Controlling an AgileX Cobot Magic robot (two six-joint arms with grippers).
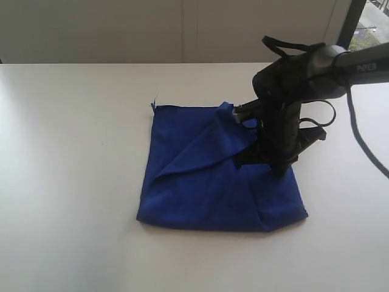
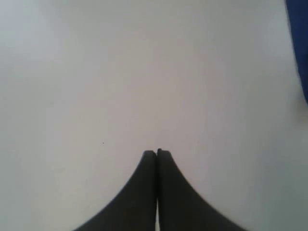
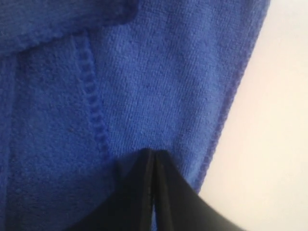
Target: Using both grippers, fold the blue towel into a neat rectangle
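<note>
The blue towel lay flat on the white worktop, folded into a rough square. One layer was turned over in a slanting flap across the towel's far half, and its near right corner was wrinkled.

My right hand pointed down over the towel's right part, just inside its right edge. In the right wrist view its two black fingers were pressed together tip to tip, with no cloth caught between them. Towel filled the ground under the tips, with a stitched hem running beside them and the towel's edge and bare worktop just off to one side. Whether the tips touched the cloth I could not tell.

My left hand hung apart from the towel, over bare worktop. Its fingers were likewise closed flat against each other and held nothing. Only a strip of the towel's blue showed at the border of that wrist view.
</note>
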